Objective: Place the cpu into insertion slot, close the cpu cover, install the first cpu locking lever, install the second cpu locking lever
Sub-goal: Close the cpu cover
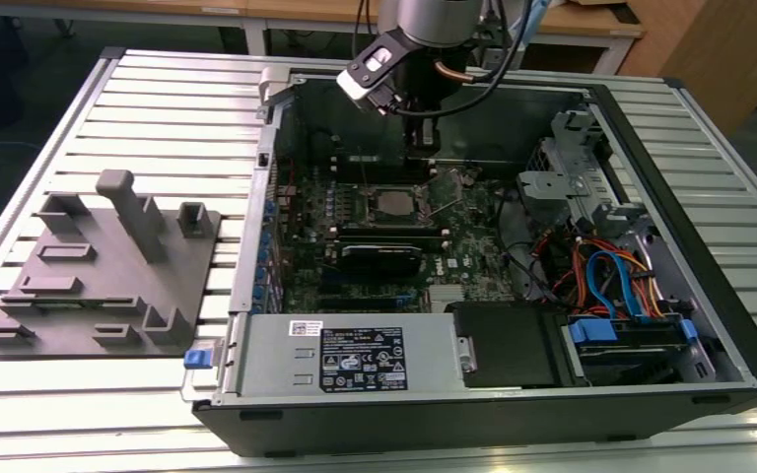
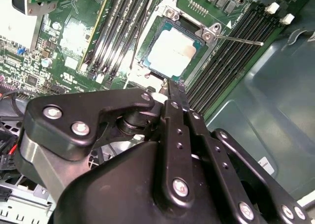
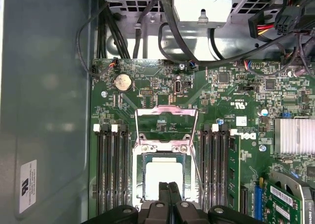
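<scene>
- The gripper [image 1: 418, 146] hangs from the arm inside the open computer case [image 1: 694, 384], over the far part of the motherboard [image 1: 352, 266], just beyond the socket.
- In both wrist views its two black fingers [image 3: 163, 190] lie pressed together, the jaws narrow with nothing between them; the tips [image 2: 173, 88] hover at the edge of the socket, and I cannot tell whether they touch it.
- The cpu [image 3: 165, 177] lies flat in the insertion slot, its pale metal top bare; in the exterior view it sits near the middle of the board [image 1: 389, 204].
- The cpu cover [image 3: 166, 110] is swung up and away from the chip, so the green board shows through its square window.
- One thin wire locking lever [image 2: 238, 39] sticks out sideways from a corner of the socket, clear of the cover.
- Rows of black memory slots [image 3: 110, 170] flank the socket on both sides.
- A round coin battery [image 3: 123, 81] sits on the board beyond the raised cover.
- The case rests on a slatted metal table [image 1: 155, 99]; a grey moulded fixture [image 1: 103, 286] lies beside it on the exterior view's left.
- A silver power supply box [image 1: 339, 360] fills the near end of the case.
</scene>
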You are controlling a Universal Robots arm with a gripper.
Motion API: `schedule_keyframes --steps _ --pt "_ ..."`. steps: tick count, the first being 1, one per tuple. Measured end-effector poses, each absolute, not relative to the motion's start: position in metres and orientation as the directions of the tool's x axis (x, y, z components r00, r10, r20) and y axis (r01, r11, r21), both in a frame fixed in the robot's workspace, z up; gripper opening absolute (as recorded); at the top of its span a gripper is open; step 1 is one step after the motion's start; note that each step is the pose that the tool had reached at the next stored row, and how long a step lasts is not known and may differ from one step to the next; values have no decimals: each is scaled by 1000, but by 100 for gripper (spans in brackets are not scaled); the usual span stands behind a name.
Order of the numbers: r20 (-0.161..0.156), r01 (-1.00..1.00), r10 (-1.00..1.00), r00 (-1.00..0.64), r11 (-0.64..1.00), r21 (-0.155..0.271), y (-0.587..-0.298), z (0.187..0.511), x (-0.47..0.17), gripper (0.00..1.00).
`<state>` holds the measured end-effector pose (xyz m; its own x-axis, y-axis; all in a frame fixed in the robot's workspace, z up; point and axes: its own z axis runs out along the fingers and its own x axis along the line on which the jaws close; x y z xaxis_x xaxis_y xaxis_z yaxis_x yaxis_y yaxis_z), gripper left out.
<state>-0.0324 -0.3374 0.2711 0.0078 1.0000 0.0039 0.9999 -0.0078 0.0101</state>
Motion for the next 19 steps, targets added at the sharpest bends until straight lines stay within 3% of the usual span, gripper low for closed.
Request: schedule_keyframes --steps 19 --pt "4 1000 1000 8 -8 10 -337 271 -28 10"
